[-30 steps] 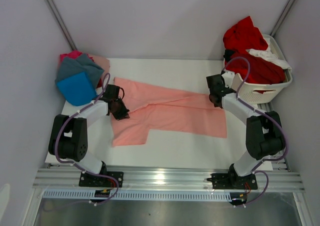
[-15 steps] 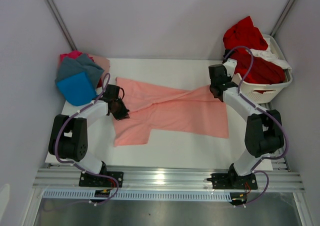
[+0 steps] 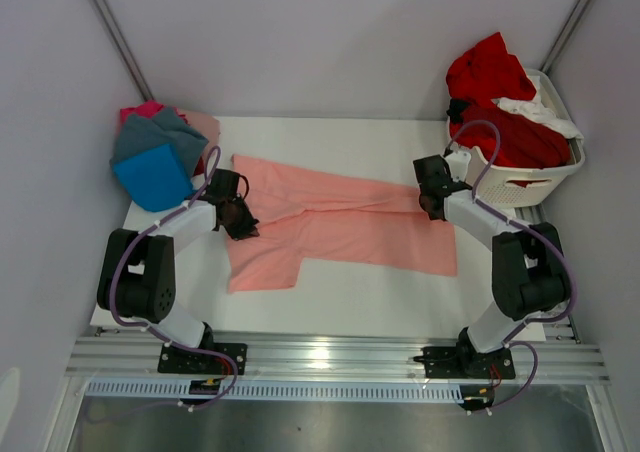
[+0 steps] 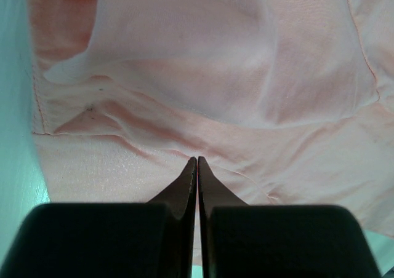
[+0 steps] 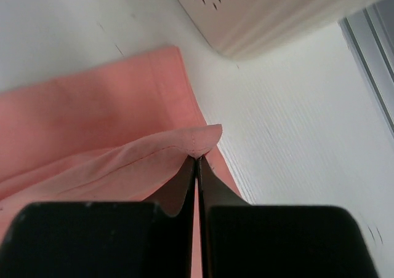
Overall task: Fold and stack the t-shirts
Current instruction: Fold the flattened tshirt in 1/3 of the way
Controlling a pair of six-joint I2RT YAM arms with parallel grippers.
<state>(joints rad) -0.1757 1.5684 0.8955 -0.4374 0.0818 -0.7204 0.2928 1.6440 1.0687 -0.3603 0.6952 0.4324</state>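
Note:
A salmon-pink t-shirt point(image 3: 350, 227) lies spread across the white table point(image 3: 340, 142), with a sleeve hanging toward the near edge. My left gripper point(image 3: 242, 222) is shut just over a fold of the shirt at its left end; in the left wrist view the gripper point(image 4: 197, 160) is over wrinkled cloth point(image 4: 215, 75), pinching none. My right gripper point(image 3: 432, 200) is shut on the shirt's right hem. In the right wrist view the gripper point(image 5: 197, 158) holds a hem corner point(image 5: 206, 136) raised over the flat layer point(image 5: 92, 106).
Folded t-shirts are stacked at the back left: bright blue point(image 3: 155, 177), grey point(image 3: 150, 137), magenta point(image 3: 140, 110) and pale pink point(image 3: 205, 124). A white slatted basket point(image 3: 520, 187) at the back right holds red point(image 3: 490, 72) and white point(image 3: 530, 110) shirts, close to my right gripper; its wall point(image 5: 277, 13) shows in the right wrist view.
My right gripper rose toward the back with the hem, then came back down and nearer. The shirt's right edge shifted slightly. The left arm has not moved.

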